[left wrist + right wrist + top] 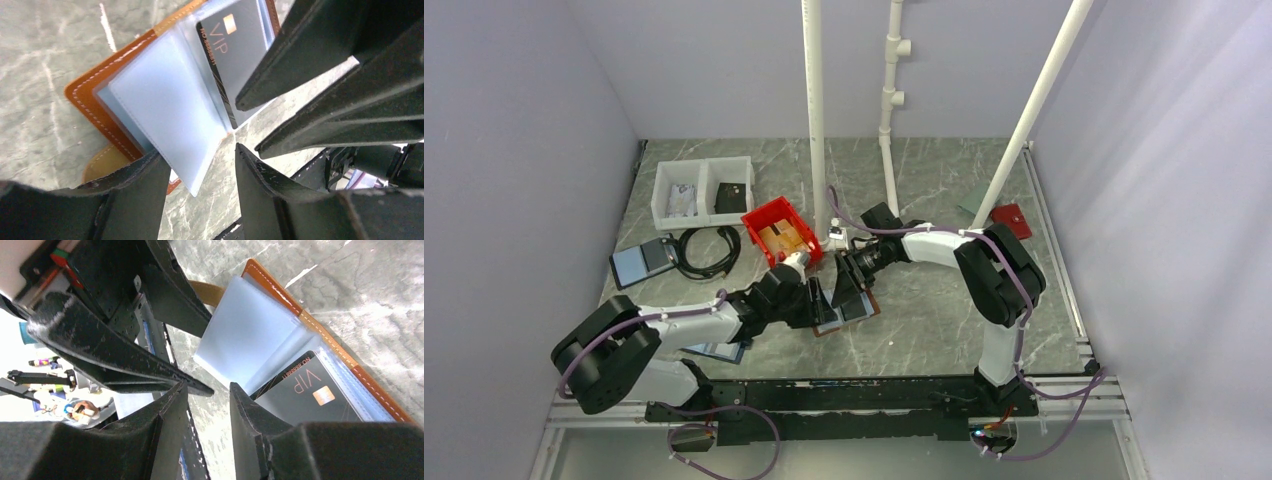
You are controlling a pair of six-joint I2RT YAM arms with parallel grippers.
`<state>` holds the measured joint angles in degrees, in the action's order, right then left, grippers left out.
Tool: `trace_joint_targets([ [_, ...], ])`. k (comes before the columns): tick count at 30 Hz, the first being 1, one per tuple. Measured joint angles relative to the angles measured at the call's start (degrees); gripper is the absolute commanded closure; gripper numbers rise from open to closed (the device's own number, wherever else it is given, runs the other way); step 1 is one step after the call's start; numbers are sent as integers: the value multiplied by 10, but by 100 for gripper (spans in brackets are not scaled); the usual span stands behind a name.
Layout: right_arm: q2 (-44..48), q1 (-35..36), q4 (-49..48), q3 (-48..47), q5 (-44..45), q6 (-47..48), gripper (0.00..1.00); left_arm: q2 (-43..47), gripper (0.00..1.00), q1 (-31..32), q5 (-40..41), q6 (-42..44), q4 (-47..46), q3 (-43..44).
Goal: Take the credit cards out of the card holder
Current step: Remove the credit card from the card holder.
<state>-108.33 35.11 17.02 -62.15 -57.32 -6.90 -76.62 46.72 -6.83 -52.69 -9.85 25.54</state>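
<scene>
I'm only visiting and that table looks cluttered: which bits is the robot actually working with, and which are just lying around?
In the job: card holder, lying open; VIP card in its sleeve; left gripper and right gripper, both open at it.
Lying about: red bin; white two-part tray; black cable; dark folder with a blue panel.

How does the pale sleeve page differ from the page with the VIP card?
The pale sleeve looks empty and frosted blue; the VIP card page shows a dark grey card with a gold chip. The pale sleeve stands lifted, its free corner inside the open left gripper; the VIP card page lies flatter against the cover. Both are plastic pockets bound in the brown card holder.
</scene>
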Motion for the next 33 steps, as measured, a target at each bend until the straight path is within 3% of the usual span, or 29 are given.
trace_joint_targets([
  [5, 1, 2, 36, -11, 21, 32, 62, 20, 54, -1, 39, -13, 41, 0],
  [9, 4, 3, 64, -23, 69, 68, 63, 50, 55, -2, 85, -23, 112, 7],
  [13, 8, 3, 80, -32, 117, 97, 64, 110, 55, -4, 124, -18, 188, 8],
  [17, 8, 3, 100, -43, 159, 122, 65, 195, 53, -4, 126, 1, 202, 8],
  [24, 8, 3, 116, -50, 192, 140, 67, 241, 51, -4, 85, 12, 93, -3],
  [28, 8, 3, 120, -54, 200, 142, 67, 177, 68, -4, 50, 5, 14, -8],
  [33, 8, 3, 123, -54, 204, 144, 67, 47, 70, -4, 16, -13, -61, -6],
])
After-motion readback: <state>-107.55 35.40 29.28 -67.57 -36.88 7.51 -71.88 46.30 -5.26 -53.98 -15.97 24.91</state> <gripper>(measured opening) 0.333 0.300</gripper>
